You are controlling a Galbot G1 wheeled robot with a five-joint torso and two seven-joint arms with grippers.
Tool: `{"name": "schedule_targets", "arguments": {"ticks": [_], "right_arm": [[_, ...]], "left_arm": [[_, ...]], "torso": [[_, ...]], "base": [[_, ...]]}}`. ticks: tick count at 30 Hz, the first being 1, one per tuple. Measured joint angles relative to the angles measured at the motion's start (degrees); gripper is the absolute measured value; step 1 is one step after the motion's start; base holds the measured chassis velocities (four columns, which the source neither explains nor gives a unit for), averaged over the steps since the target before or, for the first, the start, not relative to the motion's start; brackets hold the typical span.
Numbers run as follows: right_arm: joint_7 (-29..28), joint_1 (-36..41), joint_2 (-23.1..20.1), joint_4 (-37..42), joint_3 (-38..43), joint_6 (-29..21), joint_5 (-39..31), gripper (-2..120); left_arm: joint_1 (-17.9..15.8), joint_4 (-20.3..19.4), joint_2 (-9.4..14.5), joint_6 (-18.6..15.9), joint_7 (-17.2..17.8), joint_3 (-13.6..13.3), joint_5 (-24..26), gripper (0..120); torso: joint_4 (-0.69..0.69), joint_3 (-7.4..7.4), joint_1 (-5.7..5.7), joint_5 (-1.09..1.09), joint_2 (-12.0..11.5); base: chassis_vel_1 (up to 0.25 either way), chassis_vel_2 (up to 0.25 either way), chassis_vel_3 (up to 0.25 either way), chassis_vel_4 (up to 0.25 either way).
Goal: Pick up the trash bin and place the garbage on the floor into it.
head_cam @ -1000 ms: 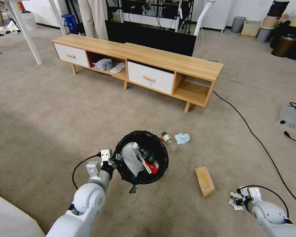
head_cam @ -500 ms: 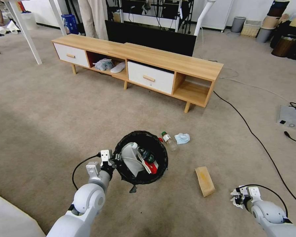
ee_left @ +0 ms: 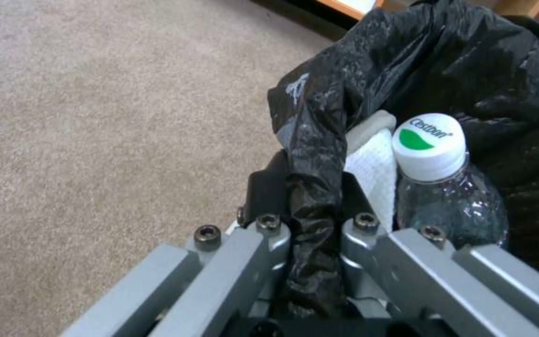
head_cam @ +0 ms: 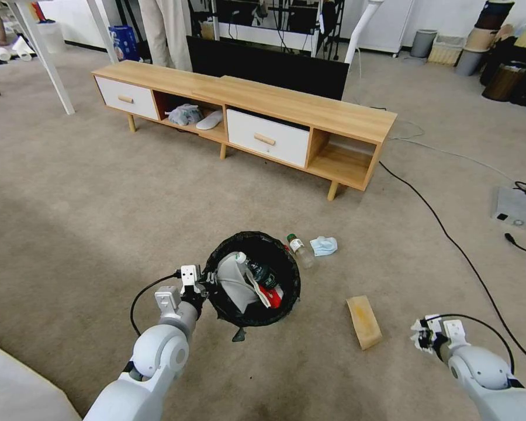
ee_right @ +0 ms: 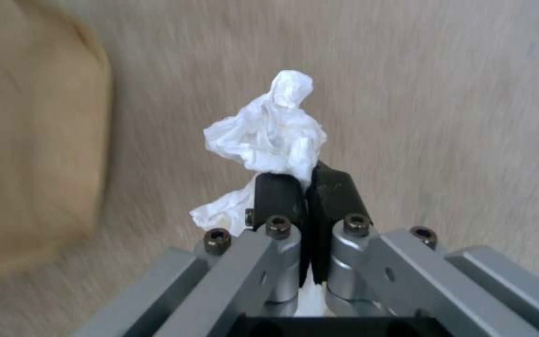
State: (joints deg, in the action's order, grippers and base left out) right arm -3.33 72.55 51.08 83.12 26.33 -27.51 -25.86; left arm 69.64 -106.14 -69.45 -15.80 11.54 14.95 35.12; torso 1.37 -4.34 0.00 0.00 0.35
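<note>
Two tools are loaded. The trash bin [head_cam: 253,279], round and lined with crinkly black plastic, hangs by its rim from the left tool [ee_left: 307,213]. At its four o'clock, the right tool [ee_right: 305,189] pinches a crumpled white tissue [ee_right: 269,135] above the carpeted floor [head_cam: 87,199]. That soft wad could slip out, though its body is caught.

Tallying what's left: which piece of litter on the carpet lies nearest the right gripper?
The flat brown paper bag, just left of the right gripper; the clear bottle and blue mask lie farther off.
</note>
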Motion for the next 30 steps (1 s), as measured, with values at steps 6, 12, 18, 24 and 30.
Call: {"name": "schedule_targets", "arguments": {"ticks": [6,12,18,24,30], "right_arm": [[-2.49,0.34,-0.37,8.04,0.27,1.64,-1.26,0],[-2.99,1.06,-1.5,18.94,0.34,3.95,-3.47,0],[1.16,1.88,-4.24,26.78,-0.48,7.69,-5.84,0],[5.62,1.13,-10.83,33.45,0.03,9.13,-7.54,0],[13.43,-0.79,-16.52,35.47,0.48,14.45,-9.85,0]], "left_arm": [[0.14,-0.64,0.13,-0.3,0.6,-0.05,0.29,4],[0.73,-1.7,0.5,-0.62,1.14,0.06,0.84,4],[0.84,-1.66,0.38,-1.03,1.65,-1.35,1.01,4],[0.79,-1.35,0.12,-1.57,2.2,-3.15,0.97,4],[0.82,-0.84,0.07,-2.05,2.45,-4.17,0.89,4]], "torso": [[-0.01,0.0,0.0,0.0,0.0],[-0.01,0.0,0.0,0.0,0.0],[0.0,0.0,0.0,0.01,0.0],[0.0,0.0,0.0,0.01,0.0],[0.0,0.0,0.0,0.01,0.0]], "base": [[0.0,0.0,0.0,0.0],[0.0,0.0,0.0,0.0],[0.0,0.0,0.0,0.0],[0.0,0.0,0.0,0.0],[0.0,0.0,0.0,0.0]]}}
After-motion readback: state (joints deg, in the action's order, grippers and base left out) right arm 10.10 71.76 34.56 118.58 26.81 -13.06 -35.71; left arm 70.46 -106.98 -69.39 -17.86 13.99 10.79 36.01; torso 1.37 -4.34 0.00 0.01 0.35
